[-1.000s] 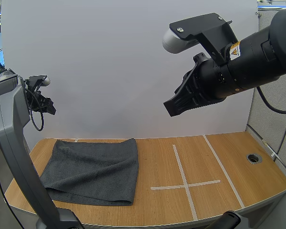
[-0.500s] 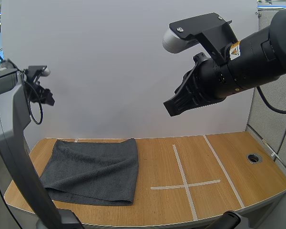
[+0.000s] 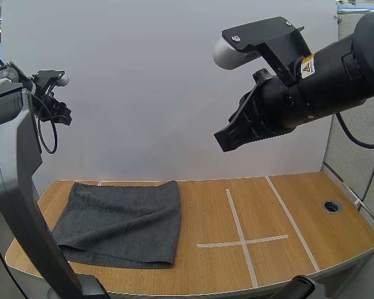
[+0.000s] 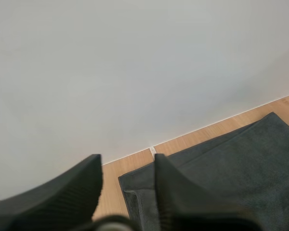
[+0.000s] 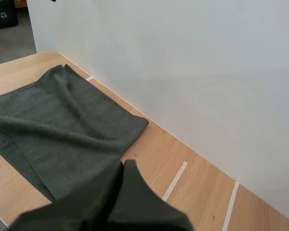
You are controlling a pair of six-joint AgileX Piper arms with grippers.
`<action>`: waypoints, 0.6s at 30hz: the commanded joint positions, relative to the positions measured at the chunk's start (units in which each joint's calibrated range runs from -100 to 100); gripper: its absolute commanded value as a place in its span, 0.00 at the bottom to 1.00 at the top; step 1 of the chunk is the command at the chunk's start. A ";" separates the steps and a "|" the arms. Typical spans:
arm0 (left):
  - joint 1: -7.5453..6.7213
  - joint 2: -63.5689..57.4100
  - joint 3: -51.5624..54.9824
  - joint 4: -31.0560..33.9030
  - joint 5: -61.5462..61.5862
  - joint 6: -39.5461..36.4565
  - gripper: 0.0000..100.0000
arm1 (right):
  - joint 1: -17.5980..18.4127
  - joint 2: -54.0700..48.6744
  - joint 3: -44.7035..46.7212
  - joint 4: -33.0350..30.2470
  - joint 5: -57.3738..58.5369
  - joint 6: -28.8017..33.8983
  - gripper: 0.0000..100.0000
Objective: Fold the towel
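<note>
A dark grey towel (image 3: 121, 221) lies folded and flat on the left part of the wooden table (image 3: 224, 205), a few soft creases across it. High above the table's left edge hangs my left gripper (image 3: 62, 114), well clear of the cloth. In the left wrist view its fingers stand apart around nothing, the gripper (image 4: 126, 163) looking down on the towel's far corner (image 4: 221, 168). My right gripper (image 3: 227, 142) hovers high over the table's middle. Its fingers lie together as one dark wedge (image 5: 123, 166), with the towel (image 5: 62, 120) far below.
White tape forms a cross (image 3: 242, 240) on the table's right half, and a longer tape line (image 3: 293, 221) runs beside it. A round hole (image 3: 331, 206) sits near the right edge. A white wall (image 3: 143, 93) backs the table.
My left gripper has risen a little and drawn slightly toward the left edge. The right arm and the towel have not moved.
</note>
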 commanded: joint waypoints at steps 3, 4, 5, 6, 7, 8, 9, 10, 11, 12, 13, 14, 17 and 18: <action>-0.76 -4.61 0.68 -0.48 0.62 -0.76 0.00 | 0.21 -0.52 0.20 0.11 0.00 0.29 0.00; -1.14 -5.62 1.06 -0.05 0.62 -0.76 0.00 | 0.21 -0.52 0.20 0.11 0.00 0.29 0.00; -1.72 -6.89 1.82 0.26 0.62 -0.76 0.00 | 0.21 -0.52 0.20 0.11 0.00 0.29 0.00; -2.25 -8.28 2.49 0.41 0.62 -0.76 0.00 | 0.21 -0.52 0.20 0.11 0.00 0.29 0.00; -2.99 -9.63 3.39 0.50 0.62 -0.76 0.00 | 0.21 -0.52 0.20 0.11 0.00 0.29 0.00; -3.81 -10.97 4.47 0.50 0.62 -0.84 0.00 | 0.21 -0.52 0.20 0.11 0.00 0.29 0.00; -4.65 -12.03 5.38 0.50 0.62 -1.61 0.00 | 0.21 -0.52 0.20 0.11 0.00 0.29 0.00; -5.57 -13.70 6.94 0.50 0.62 -4.95 0.00 | 0.21 -0.52 0.20 0.11 0.00 0.29 0.00; -6.49 -14.76 8.17 0.50 -0.02 -7.96 0.00 | 0.21 -0.52 0.20 0.11 0.00 0.29 0.00; -7.36 -16.09 9.94 0.50 -5.18 -10.86 0.00 | 0.21 -0.52 0.20 0.11 0.00 0.29 0.00; -7.97 -17.21 11.50 0.50 -11.12 -13.80 0.00 | 0.21 -0.52 0.20 0.11 0.00 0.29 0.00; -8.71 -19.30 13.94 0.69 -16.35 -16.26 0.00 | 0.21 -0.52 0.20 0.11 0.00 0.29 0.00; -9.73 -23.42 19.79 3.01 -22.22 -17.81 0.00 | 0.21 -0.52 0.20 0.11 0.00 0.29 0.00; -10.06 -25.13 22.07 3.51 -24.41 -17.74 0.00 | 0.21 -0.52 0.20 0.11 0.00 0.29 0.00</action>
